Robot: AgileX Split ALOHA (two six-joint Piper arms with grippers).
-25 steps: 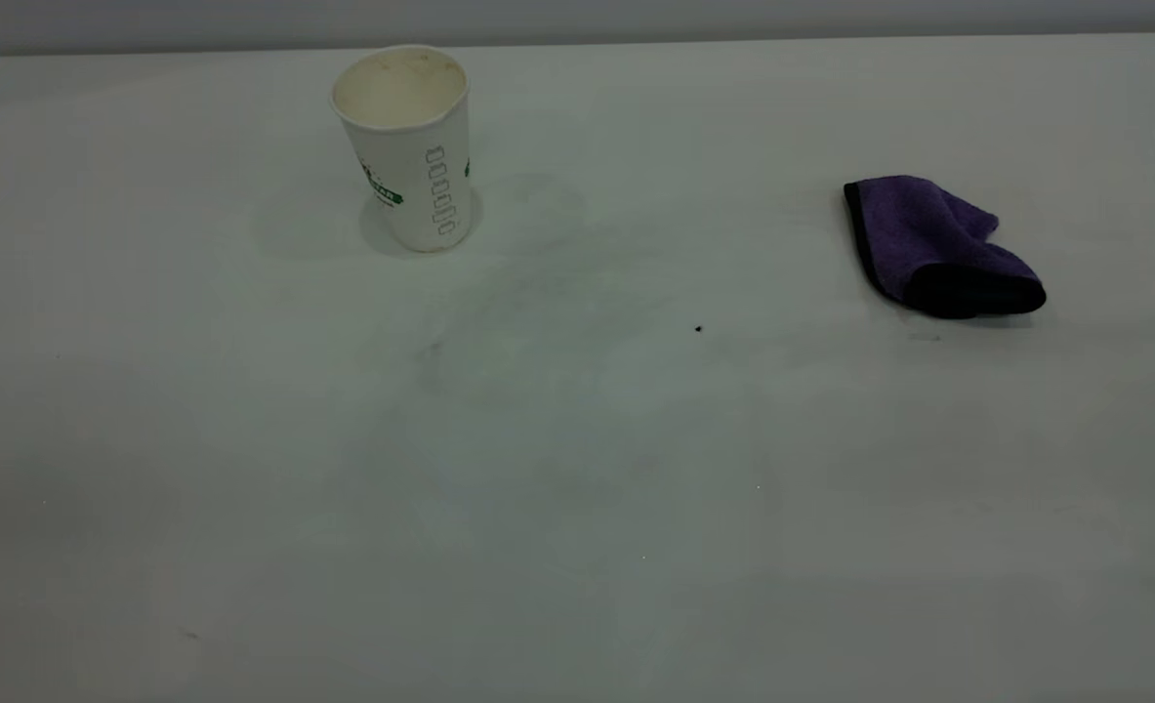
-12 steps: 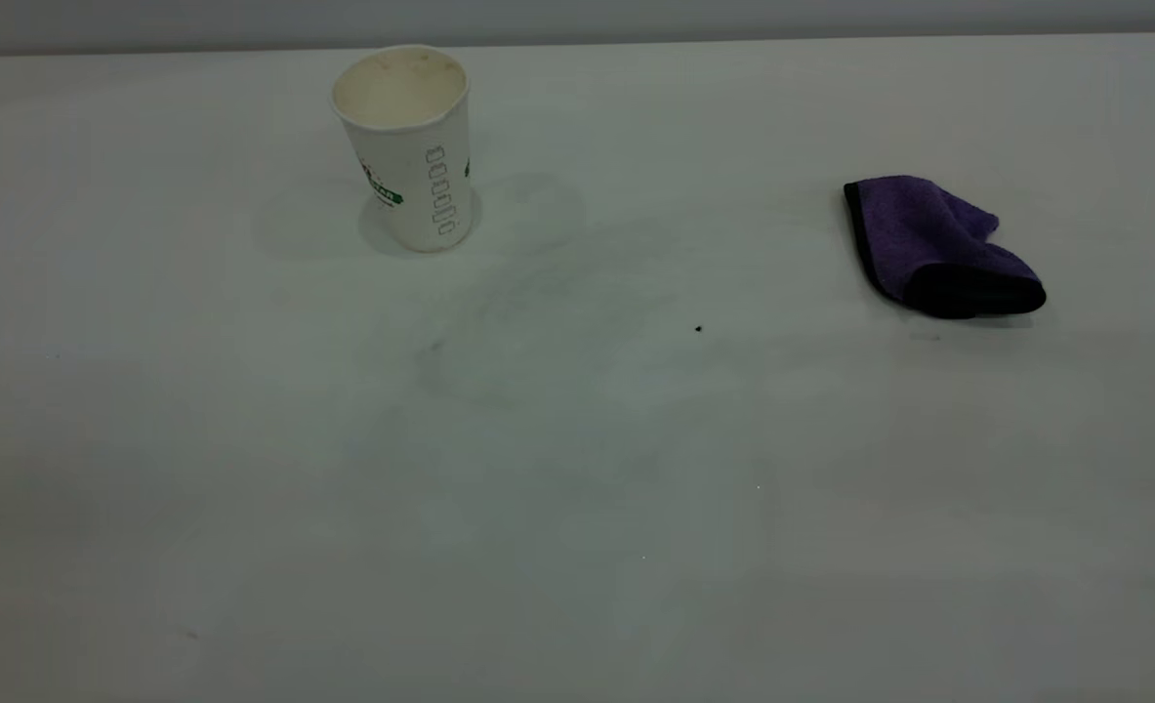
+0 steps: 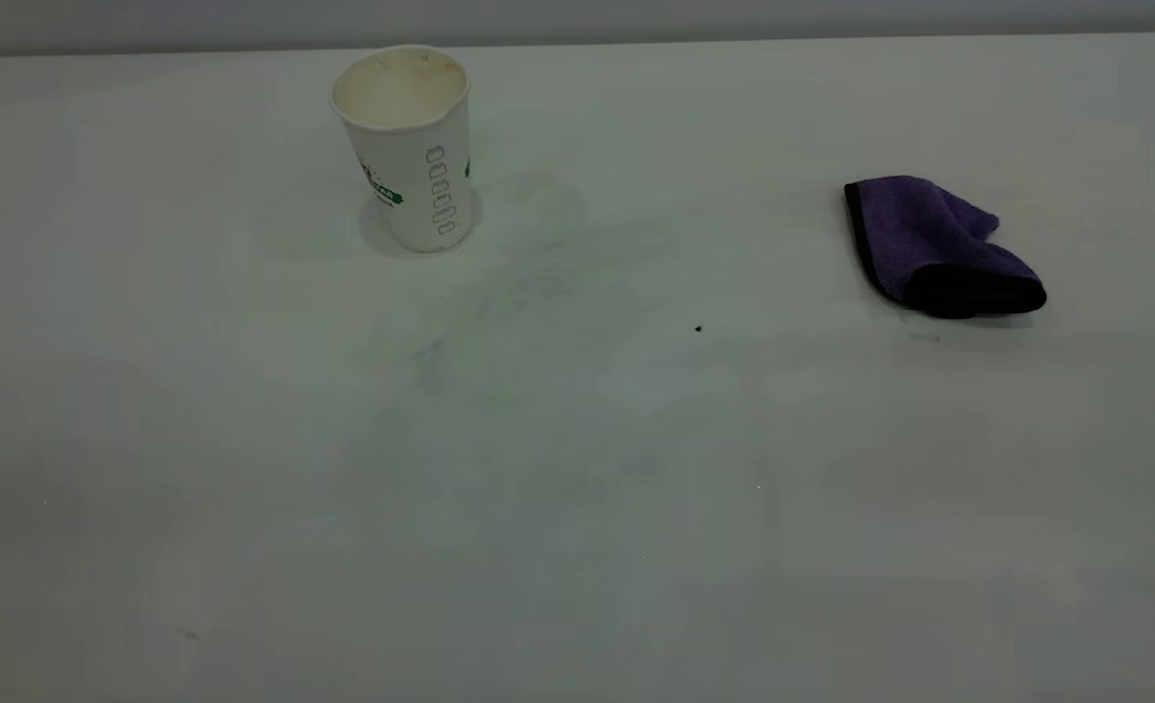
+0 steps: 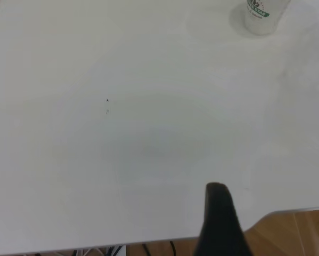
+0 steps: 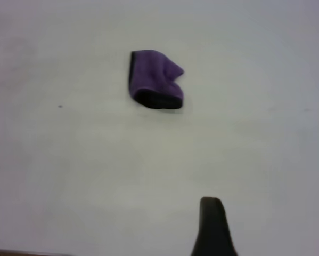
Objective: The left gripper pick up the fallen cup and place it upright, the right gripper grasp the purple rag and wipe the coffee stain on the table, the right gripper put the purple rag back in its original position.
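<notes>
The white paper cup point(image 3: 409, 146) with the green logo stands upright at the back left of the table point(image 3: 577, 547); its base also shows in the left wrist view point(image 4: 261, 15). The purple rag point(image 3: 933, 244) lies folded at the right, alone, and shows in the right wrist view point(image 5: 155, 79). No grey-brown coffee stain shows; only faint smears point(image 3: 499, 322) lie in front of the cup. Neither gripper is in the exterior view. My left gripper point(image 4: 219, 216) hangs near the table's edge, far from the cup. My right gripper point(image 5: 212, 224) hangs well back from the rag.
A tiny black speck point(image 3: 698, 329) sits near the table's middle. The table's back edge meets a grey wall. In the left wrist view the table's edge and a wooden floor point(image 4: 297, 232) show beside my left gripper.
</notes>
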